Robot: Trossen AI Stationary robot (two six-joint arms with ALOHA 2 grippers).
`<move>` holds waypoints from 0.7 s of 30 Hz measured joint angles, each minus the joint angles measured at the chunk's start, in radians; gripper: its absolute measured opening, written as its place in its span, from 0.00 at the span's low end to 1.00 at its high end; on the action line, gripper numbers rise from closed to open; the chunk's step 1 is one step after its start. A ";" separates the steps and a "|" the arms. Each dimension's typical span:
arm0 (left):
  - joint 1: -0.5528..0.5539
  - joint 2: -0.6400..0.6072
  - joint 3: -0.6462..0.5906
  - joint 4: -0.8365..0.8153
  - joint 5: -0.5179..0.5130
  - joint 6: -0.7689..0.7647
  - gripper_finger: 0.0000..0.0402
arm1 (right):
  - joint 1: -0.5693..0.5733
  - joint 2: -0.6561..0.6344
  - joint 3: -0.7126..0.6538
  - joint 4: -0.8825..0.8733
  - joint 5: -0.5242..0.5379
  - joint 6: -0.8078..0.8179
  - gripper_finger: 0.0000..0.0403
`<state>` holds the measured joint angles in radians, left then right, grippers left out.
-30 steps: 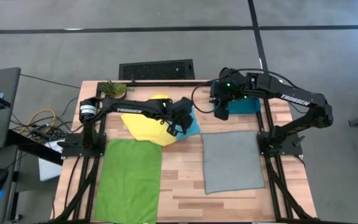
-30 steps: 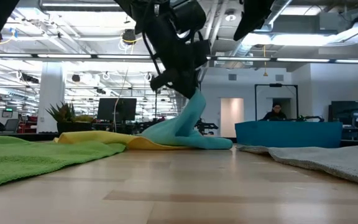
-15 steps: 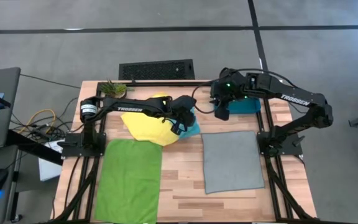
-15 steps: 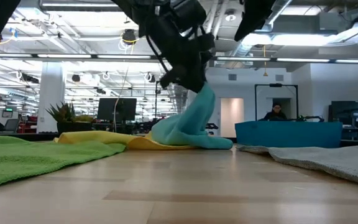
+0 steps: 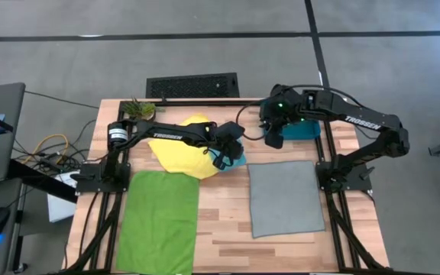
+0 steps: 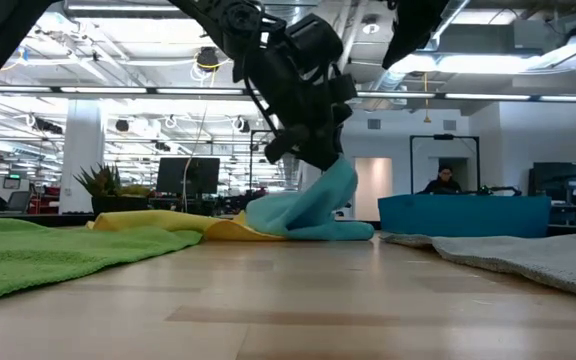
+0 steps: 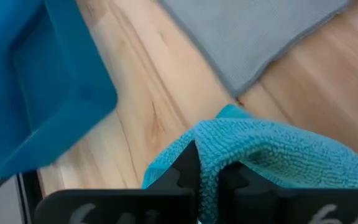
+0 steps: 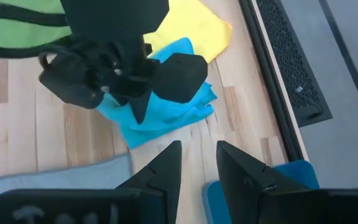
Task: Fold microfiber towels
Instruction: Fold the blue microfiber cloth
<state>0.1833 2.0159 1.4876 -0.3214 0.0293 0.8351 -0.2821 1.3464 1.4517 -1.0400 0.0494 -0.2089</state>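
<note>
My left gripper (image 5: 224,150) is shut on the light turquoise-blue towel (image 6: 303,215), which lies crumpled at the table's far middle, partly on the yellow towel (image 5: 180,153). It also shows in the low view (image 6: 318,158). The lime green towel (image 5: 159,218) lies flat at the near left. The grey towel (image 5: 285,197) lies flat at the near right. My right gripper (image 8: 197,152) is open and empty, above the table's far side, between the turquoise towel (image 8: 179,115) and the bin. My left gripper pinches a raised bunch of the turquoise towel (image 7: 229,158) between its two fingers; how many layers, I cannot tell. The fingers slant down from above and from the left. The held part stands above the table (image 6: 336,180); the rest lies on the table and on the yellow towel.
A rigid dark teal-blue bin (image 5: 302,131) stands at the far right, beside my right gripper. A small plant (image 5: 137,109) stands at the far left corner. Bare wood shows between the green and grey towels.
My left gripper has gone a little toward the table's right edge and slightly down, still shut on the turquoise towel. The towel's raised part has gone with it and leans over toward the right, while its lower part has stayed on the table.
</note>
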 joint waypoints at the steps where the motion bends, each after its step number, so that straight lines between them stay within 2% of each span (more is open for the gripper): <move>1: 0.000 0.000 0.000 0.001 0.001 0.005 0.00 | 0.000 0.000 0.000 0.000 0.000 0.000 0.31; 8: 0.000 0.025 0.002 0.011 0.005 -0.046 0.00 | 0.000 0.000 0.000 0.000 0.000 0.000 0.31; 15: -0.001 0.050 0.001 0.027 -0.078 -0.032 0.00 | 0.000 0.000 0.000 0.000 0.000 0.000 0.31; 21: -0.001 0.044 0.018 0.029 -0.067 -0.054 0.00 | 0.000 0.000 0.000 0.000 0.000 0.000 0.31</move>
<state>0.1822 2.0602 1.5060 -0.2924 -0.0376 0.7807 -0.2821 1.3460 1.4517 -1.0397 0.0490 -0.2085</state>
